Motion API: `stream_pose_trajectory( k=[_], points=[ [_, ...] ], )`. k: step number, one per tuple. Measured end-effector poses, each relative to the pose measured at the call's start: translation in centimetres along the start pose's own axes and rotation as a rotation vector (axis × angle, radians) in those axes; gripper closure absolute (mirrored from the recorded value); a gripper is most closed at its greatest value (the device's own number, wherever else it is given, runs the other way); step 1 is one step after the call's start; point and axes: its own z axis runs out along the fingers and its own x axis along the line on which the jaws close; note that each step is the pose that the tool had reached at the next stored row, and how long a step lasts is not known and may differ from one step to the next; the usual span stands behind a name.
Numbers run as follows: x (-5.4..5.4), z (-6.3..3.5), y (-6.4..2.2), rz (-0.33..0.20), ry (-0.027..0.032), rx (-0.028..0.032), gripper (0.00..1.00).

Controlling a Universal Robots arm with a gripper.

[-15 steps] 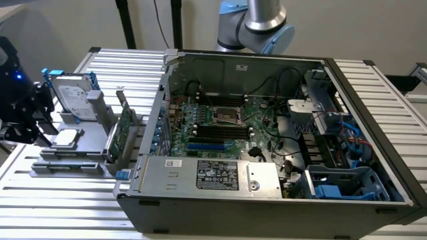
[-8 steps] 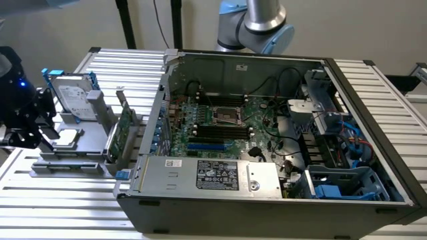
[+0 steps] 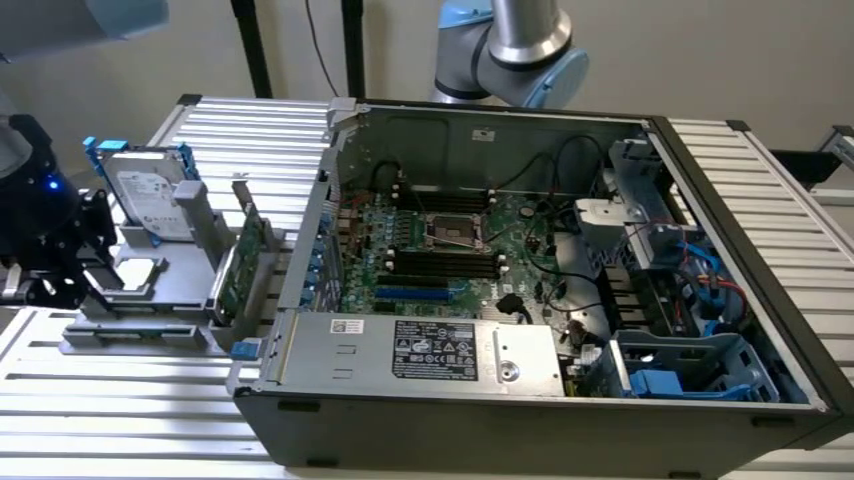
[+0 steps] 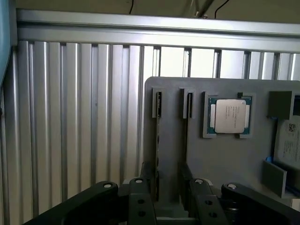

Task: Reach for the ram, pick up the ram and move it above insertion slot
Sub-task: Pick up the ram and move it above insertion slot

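The ram [image 4: 158, 140] shows as a thin stick seen edge-on, standing in a slot of the grey fixture [image 4: 173, 93]. My gripper [image 4: 168, 197] is open, and its two black fingers [image 4: 140, 199] stand on either side of the stick's near end without touching it. A second thin dark edge [image 4: 188, 133] stands in the neighbouring slot. In the exterior view the black gripper [image 3: 56, 270] is at the far left beside the fixture [image 3: 140, 325]. Green boards [image 3: 238, 262] stand upright there, and I cannot tell which one is the ram. The motherboard's long dark slots [image 3: 441, 262] lie inside the open case.
The open computer case [image 3: 534, 400] takes up the middle of the slatted metal table [image 3: 120, 390]. A hard drive [image 3: 150, 200] stands in the fixture, and a processor chip [image 4: 229, 116] lies in a recess of it. The arm's base [image 3: 527, 55] is behind the case.
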Motion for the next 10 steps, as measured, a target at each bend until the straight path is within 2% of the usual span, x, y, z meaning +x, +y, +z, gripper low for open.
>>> stream_pose_trajectory(
  k=[10],
  points=[
    [0.5, 1.81, 0.06, -0.013, -0.0003, -0.0002, 0.64]
  ],
)
